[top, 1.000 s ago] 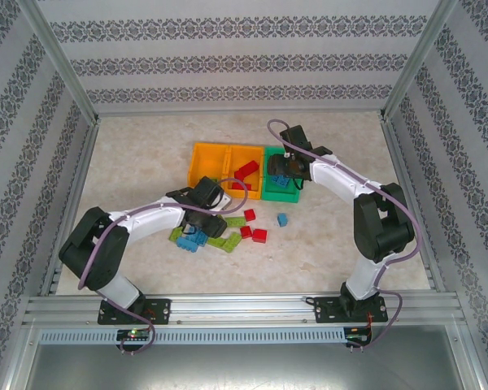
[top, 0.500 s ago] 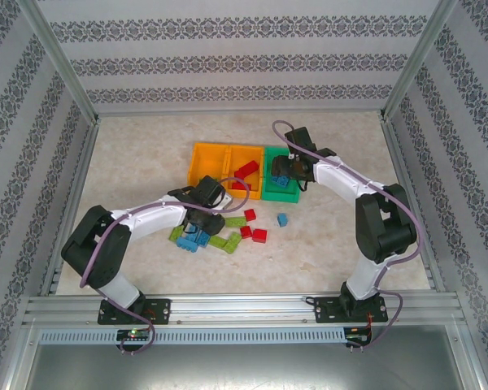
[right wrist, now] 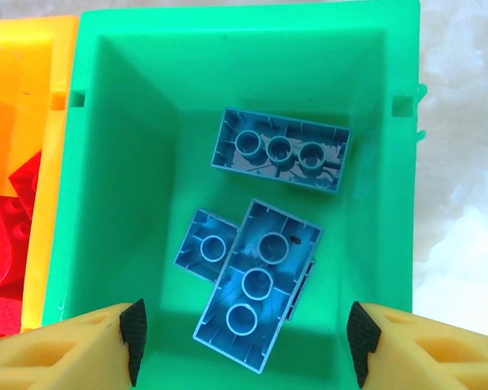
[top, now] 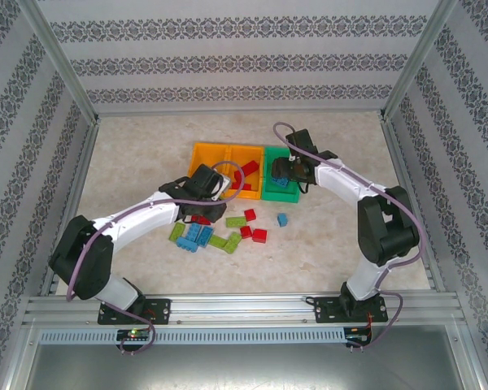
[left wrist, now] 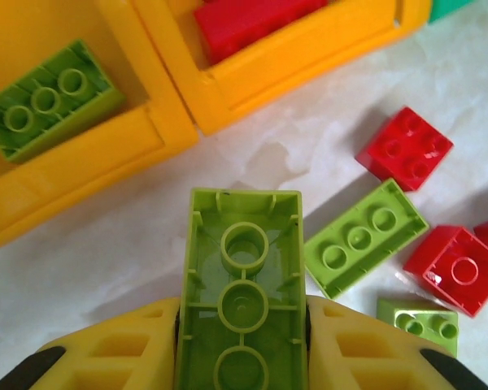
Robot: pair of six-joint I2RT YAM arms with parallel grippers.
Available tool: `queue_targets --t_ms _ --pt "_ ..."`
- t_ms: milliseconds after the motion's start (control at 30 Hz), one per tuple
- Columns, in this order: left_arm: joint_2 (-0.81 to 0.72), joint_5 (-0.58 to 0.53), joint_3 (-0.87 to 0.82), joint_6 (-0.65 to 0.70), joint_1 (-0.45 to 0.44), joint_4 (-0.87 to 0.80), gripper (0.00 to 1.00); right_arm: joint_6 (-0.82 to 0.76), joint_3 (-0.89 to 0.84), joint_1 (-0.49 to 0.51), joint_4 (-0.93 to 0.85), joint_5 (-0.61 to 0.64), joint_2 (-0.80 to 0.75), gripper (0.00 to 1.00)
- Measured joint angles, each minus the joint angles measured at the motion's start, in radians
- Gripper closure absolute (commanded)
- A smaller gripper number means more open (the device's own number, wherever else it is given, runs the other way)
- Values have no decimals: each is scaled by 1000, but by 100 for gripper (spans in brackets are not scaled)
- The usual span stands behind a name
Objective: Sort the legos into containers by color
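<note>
Gripping a lime oblong brick [left wrist: 242, 268] w/ left tool [left wrist: 242, 345]. Yellow fingers [left wrist: 122, 357] tight on both long sides, hollow underside toward the wrist cam. Hanging over bare counter [left wrist: 106, 244], near rims of the yellow bins just ahead.

In left yellow bin [left wrist: 89, 154]: one lime brick [left wrist: 45, 106], underside up, close to the front wall. In middle yellow bin [left wrist: 293, 61]: red brick [left wrist: 252, 20], cut off by frame top. The two bins joined wall to wall, no gap.

Loose on counter, rt of the held brick:
- lime piece [left wrist: 364, 238] just beside it
- red square [left wrist: 404, 149] beyond that, apart
- second red square [left wrist: 453, 268] v. close to the lime piece's end; can't tell if touching
- small lime bit [left wrist: 419, 325] nearest the tool

Open counter to the left of the held brick.

Rt side: right tool [right wrist: 246, 345] spread wide, nothing betw. its fingers [right wrist: 81, 345], held over green bin [right wrist: 122, 122]. Tips roughly in line w/ the bin's side walls.

Inside green bin, three blue bricks, all underside up:
- blue oblong [right wrist: 281, 150] toward the far wall
- tilted blue oblong [right wrist: 260, 284] nearer the tool
- blue oblong crosswise under the tilted one

Free floor along the bin's left wall & in the far corners.

From overhead: bins in a row mid-counter, green at rt end. Loose bricks bunched in front of the yellow pair, w/ a lone blue one [top: 282, 219] off to the rt of the bunch. Wide bare margin of counter to both side rails and the back wall.
</note>
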Motion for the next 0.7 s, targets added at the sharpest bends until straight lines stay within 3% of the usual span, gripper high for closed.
queue_targets --t_ms 267,500,633,700 --pt "21 -21 87 -89 149 28 73 0 -68 26 2 0 -72 32" --pt "212 28 292 -135 242 35 73 0 -86 116 2 24 -110 31" --pt "340 41 411 -157 251 14 62 0 -99 131 2 37 -117 31" --pt "379 44 449 -167 251 -2 49 0 -115 131 2 43 -122 31"
